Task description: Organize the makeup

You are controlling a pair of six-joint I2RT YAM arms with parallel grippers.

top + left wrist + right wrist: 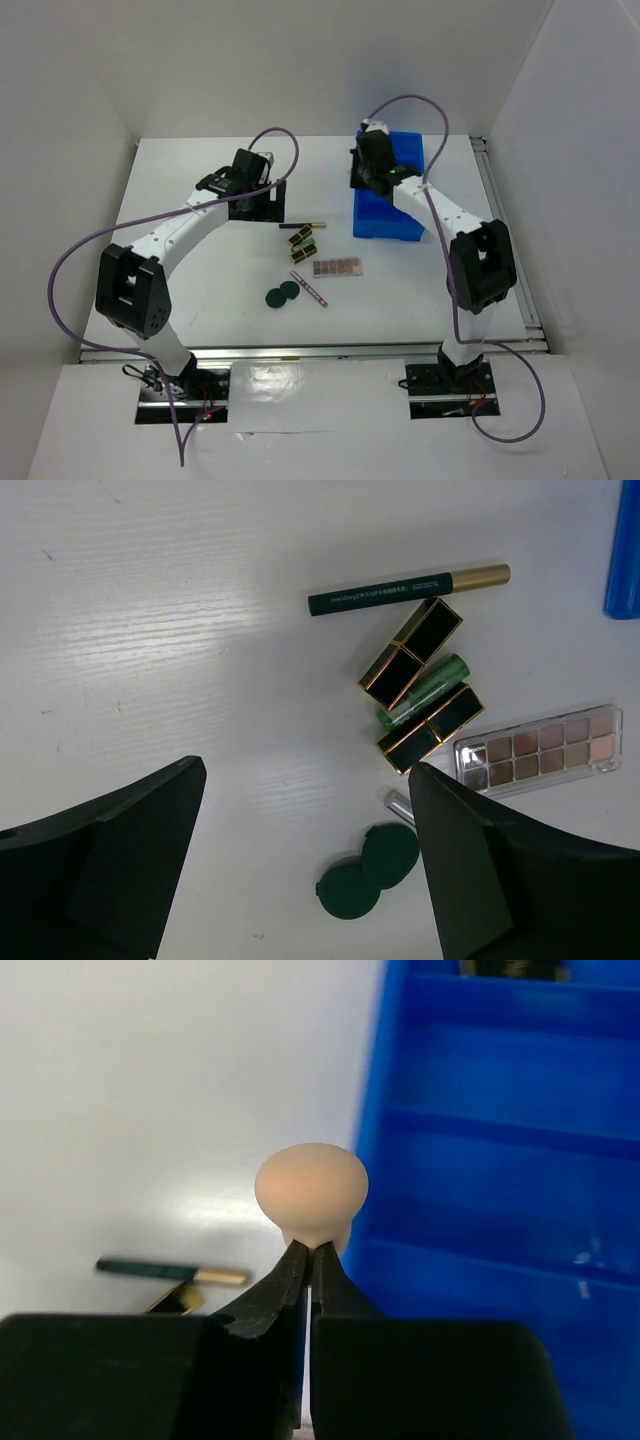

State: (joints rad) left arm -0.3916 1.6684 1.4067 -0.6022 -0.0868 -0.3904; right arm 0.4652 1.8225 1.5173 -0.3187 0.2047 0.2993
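The right gripper [308, 1255] pinches the beige sponge [311, 1188] at center frame, jaws almost together, beside the blue bin [500, 1160]. The left gripper [305, 770] gapes wide. 2 lipstick tubes [412, 650], palette [540, 750] and 2 green discs [368, 872] lie right of center.

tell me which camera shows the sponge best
The right wrist view: the beige sponge sits centred, pinched by the right gripper. The top view hides it behind that gripper; the left wrist view misses it.

L end effector [308, 772] spread wide; arm fwd | R end effector [310, 1250] pinching sponge [311, 1185]; arm fwd
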